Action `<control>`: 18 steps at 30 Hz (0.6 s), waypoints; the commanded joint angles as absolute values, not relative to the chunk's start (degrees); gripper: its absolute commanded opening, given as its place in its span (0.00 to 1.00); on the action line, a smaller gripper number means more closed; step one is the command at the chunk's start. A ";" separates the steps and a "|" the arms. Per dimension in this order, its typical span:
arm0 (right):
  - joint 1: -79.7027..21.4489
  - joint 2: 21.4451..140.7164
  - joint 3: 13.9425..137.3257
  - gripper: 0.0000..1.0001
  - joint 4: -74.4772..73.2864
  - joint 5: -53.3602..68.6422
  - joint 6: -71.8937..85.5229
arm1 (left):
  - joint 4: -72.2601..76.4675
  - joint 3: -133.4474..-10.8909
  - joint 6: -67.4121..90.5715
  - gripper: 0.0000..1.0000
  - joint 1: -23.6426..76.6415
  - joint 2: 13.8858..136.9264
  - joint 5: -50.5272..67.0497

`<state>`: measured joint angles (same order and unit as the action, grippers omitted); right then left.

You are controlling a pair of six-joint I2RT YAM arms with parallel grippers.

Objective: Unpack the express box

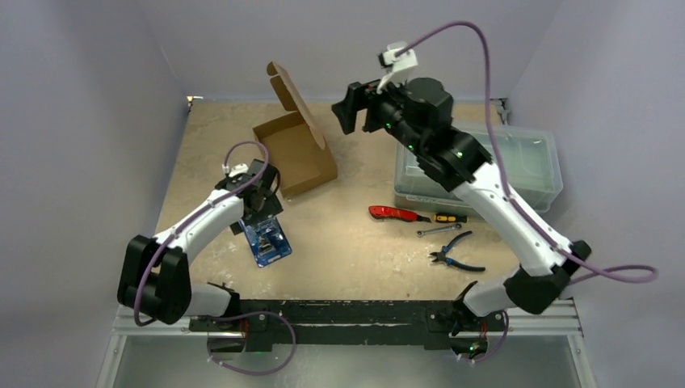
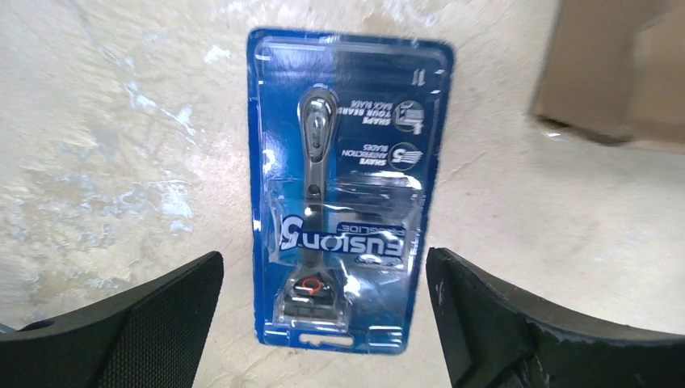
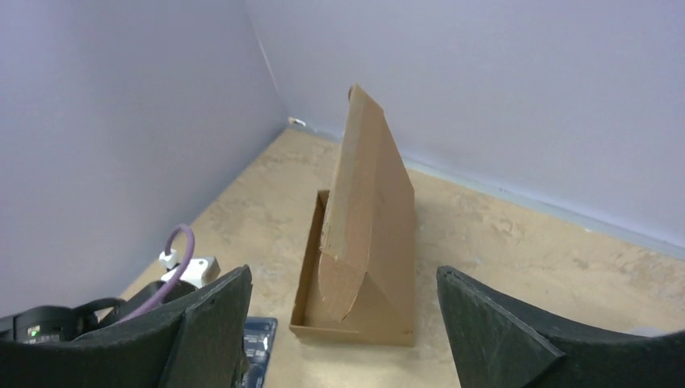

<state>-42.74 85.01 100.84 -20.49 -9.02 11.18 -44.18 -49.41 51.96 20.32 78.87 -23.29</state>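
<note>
Express box (image 1: 295,153), top view: open on the table (image 1: 363,259), flap lid raised, just ahead of the right gripper (image 1: 349,107), whose jaws are spread in the air with nothing in them
Left gripper (image 1: 260,214), top view: low over a blue razor pack (image 1: 270,242); the box lies near, beyond its fingertips
Behind the right gripper, top view: clear bin (image 1: 533,166), with a red-handled cutter (image 1: 392,213), wrench (image 1: 440,230) and pliers (image 1: 456,255) on the table near it
Left wrist view: jaws wide apart, gripping nothing; razor pack (image 2: 349,190) flat on the table, between the fingers (image 2: 161,323) and running ahead of them; a box corner (image 2: 614,73) ahead, off to one side
Right wrist view: jaws wide apart and empty; express box (image 3: 363,242) straight ahead, centred between the fingers (image 3: 501,339), flap upright over the open tray
</note>
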 commanded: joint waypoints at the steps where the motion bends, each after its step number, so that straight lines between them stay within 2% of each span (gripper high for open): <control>1: -42.60 76.80 96.18 0.89 -20.53 -9.76 11.38 | -48.80 -56.44 52.76 0.96 20.04 71.46 -26.75; 8: -42.70 63.80 89.60 0.98 -20.97 -13.66 10.51 | -45.48 -65.76 43.28 0.93 20.04 58.52 -23.21; 18: -42.68 46.87 88.41 0.99 -19.92 -20.26 8.66 | -23.07 -81.28 28.85 0.93 20.04 51.11 -6.10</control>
